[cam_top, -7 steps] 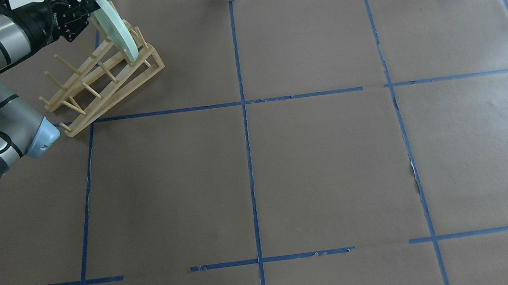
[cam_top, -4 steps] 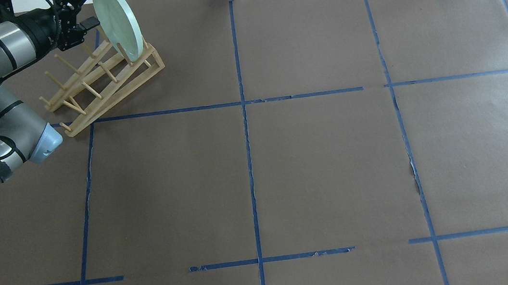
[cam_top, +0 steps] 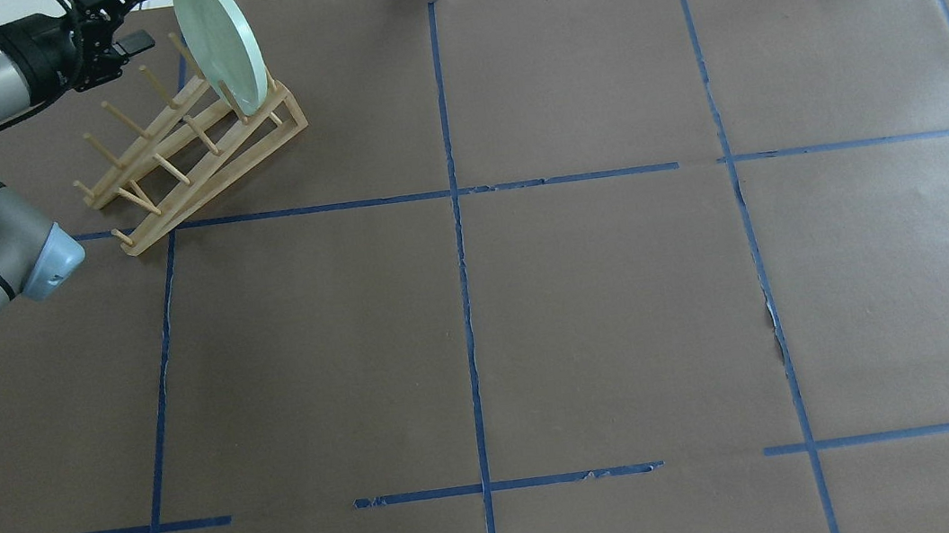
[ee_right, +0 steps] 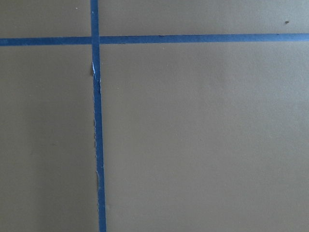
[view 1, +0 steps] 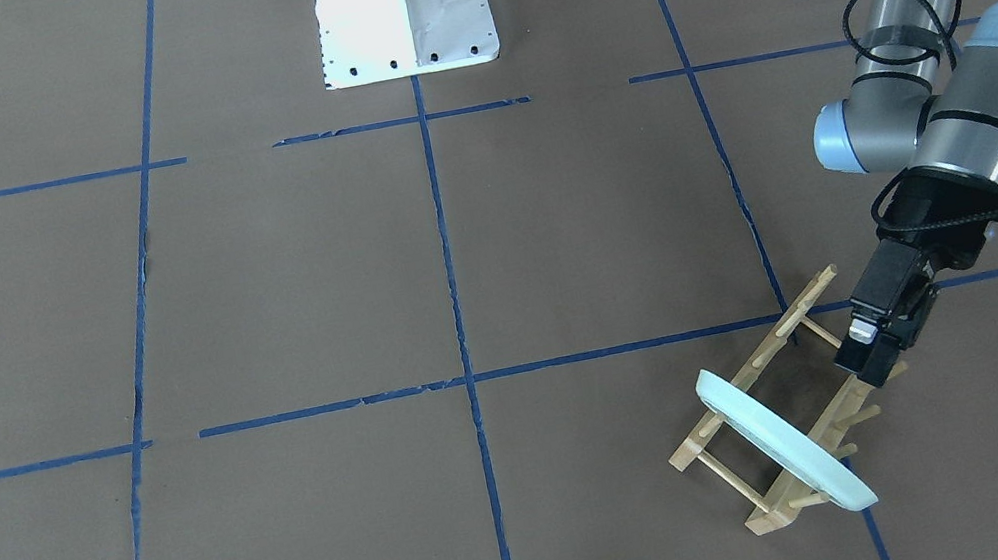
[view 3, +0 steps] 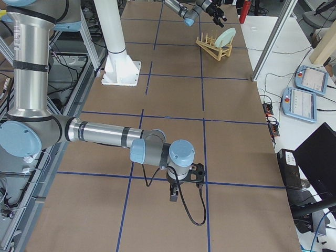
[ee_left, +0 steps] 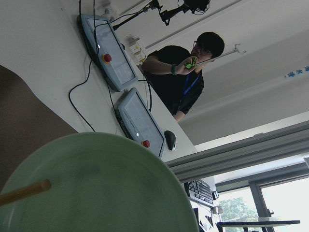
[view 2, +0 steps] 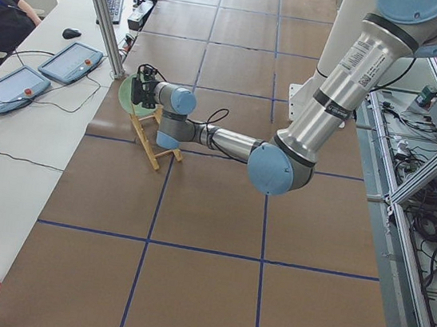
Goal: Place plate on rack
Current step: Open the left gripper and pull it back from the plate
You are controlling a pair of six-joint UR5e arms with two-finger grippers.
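Your left claw point(cam_top: 143, 15) is released, its fingers spread and clear of the plate point(cam_top: 223, 48). The plate stands on edge just beyond the fingertips, slotted between pegs at the raised end of the rack point(cam_top: 180, 158), which lies on the tabletop point(cam_top: 604, 287) just below that claw. Your right claw point(view 3: 181, 190) hangs low over the tabletop, well apart from the left one; you cannot tell whether it is clenched or released.
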